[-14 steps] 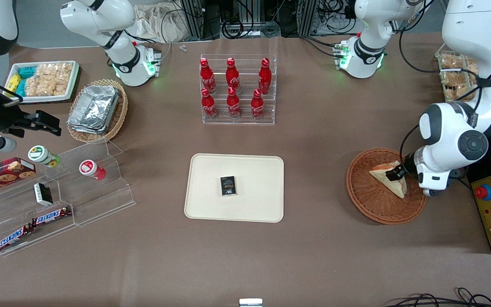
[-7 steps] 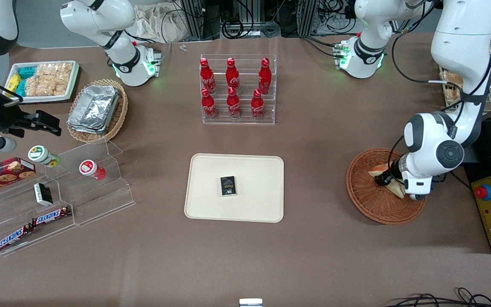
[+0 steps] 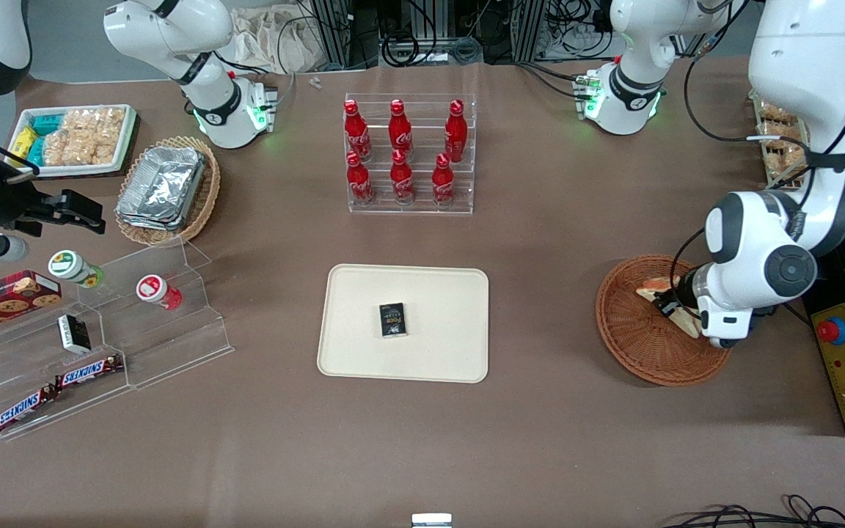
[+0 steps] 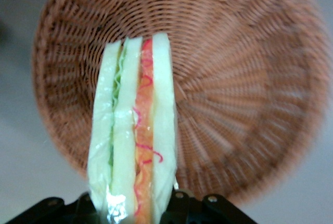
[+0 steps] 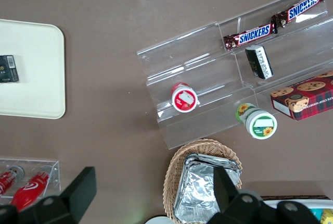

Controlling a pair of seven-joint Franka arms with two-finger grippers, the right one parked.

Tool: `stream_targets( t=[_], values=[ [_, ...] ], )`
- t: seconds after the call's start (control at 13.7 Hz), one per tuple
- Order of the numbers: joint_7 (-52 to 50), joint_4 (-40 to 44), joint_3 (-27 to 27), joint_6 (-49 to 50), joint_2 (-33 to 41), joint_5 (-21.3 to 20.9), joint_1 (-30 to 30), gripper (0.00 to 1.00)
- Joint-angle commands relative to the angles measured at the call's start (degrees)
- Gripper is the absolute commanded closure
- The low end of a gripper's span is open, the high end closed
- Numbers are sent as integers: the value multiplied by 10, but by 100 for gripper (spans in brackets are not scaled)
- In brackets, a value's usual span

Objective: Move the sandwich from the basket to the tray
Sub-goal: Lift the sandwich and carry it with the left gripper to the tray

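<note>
Front view, gripper [image 3: 670, 306]: it hangs over the basket [image 3: 639, 350], inside the rim, on the side nearer the working arm's end of the table; most of the hand is hidden under the white wrist joint.
Front view, sandwich [image 3: 675, 314]: clamped between the gripper's fingers, only a pale corner and a sliver of filling show past the wrist; it sits above the basket floor, and whether it touches the weave cannot be told here.
Front view, tray [image 3: 364, 345]: well apart from the gripper, toward the parked arm's end of the table, about as near the camera as the gripper; a small dark box [image 3: 392, 320] lies flat near its middle.
Front view, bottle rack [image 3: 409, 152]: farther from the camera than the gripper and well apart from it, with six red bottles in two rows.

Left wrist view, gripper [image 4: 136, 208]: the black finger bases show at each side of the sandwich, closed on its wrapped end.
Left wrist view, sandwich [image 4: 134, 130]: seen edge on, white bread slices with green filling on one side and orange-red on the other, reaching straight out from the fingers.
Left wrist view, basket [image 4: 234, 78]: spreads below the sandwich, its woven floor bare.

Right wrist view, tray [image 5: 31, 67]: two rounded corners show, with the dark box [image 5: 9, 69] on it; the gripper is not seen here.
</note>
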State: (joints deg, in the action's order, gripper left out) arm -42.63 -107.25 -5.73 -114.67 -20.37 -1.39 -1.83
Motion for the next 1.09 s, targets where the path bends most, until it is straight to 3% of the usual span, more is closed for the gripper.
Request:
stream_targets(
  t=[0.0,0.22,0.44,0.58,1.02],
  values=[
    [2,147,-37,164,1,-2,4,100],
    [15,267,-102,253,-13,-1,5,100],
    [48,281,-190,249,-26,2,5,100],
    [48,285,-233,241,-75,-11,24,100],
    [-3,320,-230,98,-225,-113,146,100]
  ],
)
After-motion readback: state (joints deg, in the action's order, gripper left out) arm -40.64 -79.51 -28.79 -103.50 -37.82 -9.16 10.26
